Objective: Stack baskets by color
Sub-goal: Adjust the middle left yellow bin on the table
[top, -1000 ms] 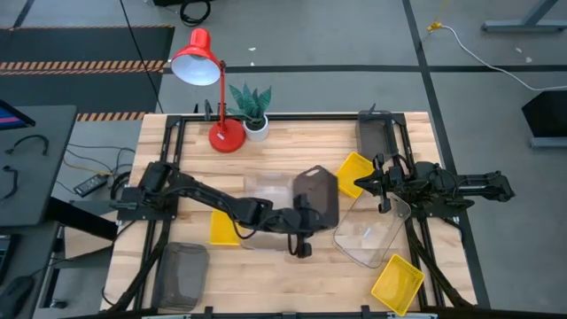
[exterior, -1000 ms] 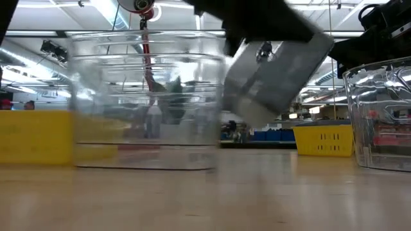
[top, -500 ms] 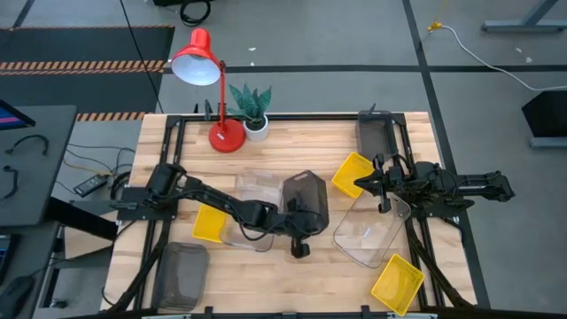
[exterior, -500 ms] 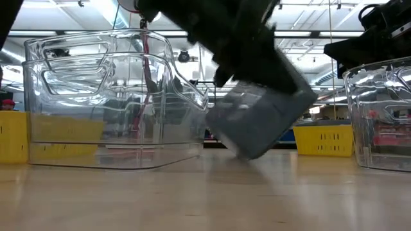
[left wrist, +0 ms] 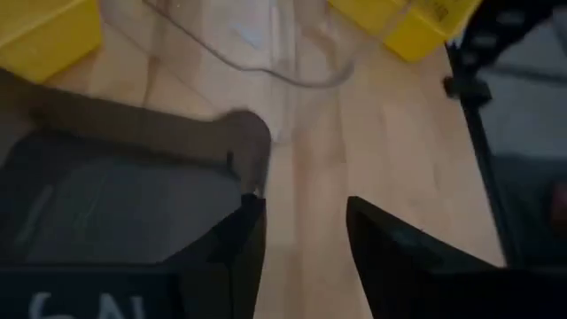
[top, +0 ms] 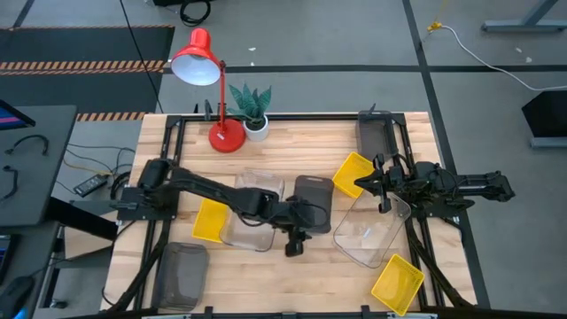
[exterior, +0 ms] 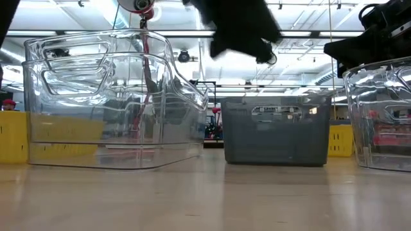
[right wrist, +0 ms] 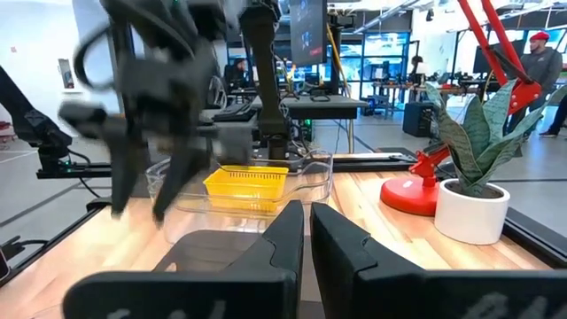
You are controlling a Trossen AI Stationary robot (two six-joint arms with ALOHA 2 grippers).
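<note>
A dark grey basket (top: pixel 312 202) (exterior: pixel 276 131) rests flat on its bottom at mid-table, just right of a clear basket (top: pixel 252 211) (exterior: pixel 109 102). My left gripper (top: pixel 301 232) (exterior: pixel 247 38) (left wrist: pixel 306 248) hangs open above the grey basket's near side, slanting down, with bare table between its fingers; the basket (left wrist: pixel 106 213) lies beside one finger. More baskets rest on the table: yellow (top: pixel 211 221) (top: pixel 354 173) (top: pixel 396 283), clear (top: pixel 372 232), dark grey (top: pixel 182 275) (top: pixel 376 133). My right gripper (top: pixel 361 183) (right wrist: pixel 306 235) waits shut at the right.
A red desk lamp (top: pixel 205 84) and a small potted plant (top: pixel 252 111) stand at the far edge, left of the middle. Black rails (top: pixel 168 151) run along the table's sides. Bare wood (top: pixel 292 283) lies along the near edge between the baskets.
My left gripper carried the dark grey basket tilted and clear of the table, then lowered it next to the clear basket. It has let go and moved a little sideways. The basket has gone from tilted in the air to flat on its bottom.
</note>
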